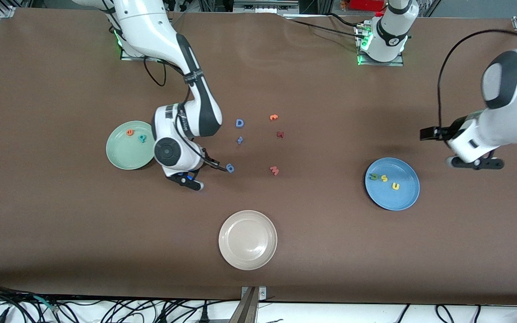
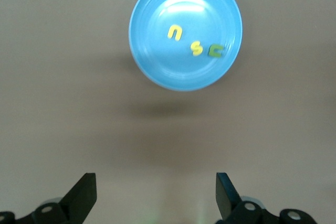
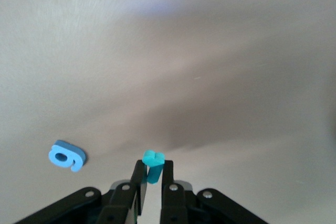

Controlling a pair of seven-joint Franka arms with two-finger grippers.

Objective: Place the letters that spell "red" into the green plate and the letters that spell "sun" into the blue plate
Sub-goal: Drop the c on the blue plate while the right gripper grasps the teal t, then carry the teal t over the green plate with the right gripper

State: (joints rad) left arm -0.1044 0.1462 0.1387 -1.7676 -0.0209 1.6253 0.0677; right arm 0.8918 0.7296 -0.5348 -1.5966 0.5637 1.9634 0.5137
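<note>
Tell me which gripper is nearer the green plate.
Right. The right gripper, shut on a teal letter, is beside the green plate; the left gripper, open, is beside the blue plate.

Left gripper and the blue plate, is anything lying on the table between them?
No. The left wrist view shows only bare table between the open left gripper and the blue plate, which holds the "sun" letters.

Right arm: reaches from its base, elbow bent, wrist turned downward. Right gripper (image 3: pixel 153 174): fingers (image 3: pixel 137 184) pinched together on a small teal letter (image 3: pixel 153 163), which stands up between the tips.

Left arm: raised, wrist tilted down. Left gripper (image 2: pixel 156 195): fingers (image 2: pixel 84 192) spread wide, nothing between them.
</note>
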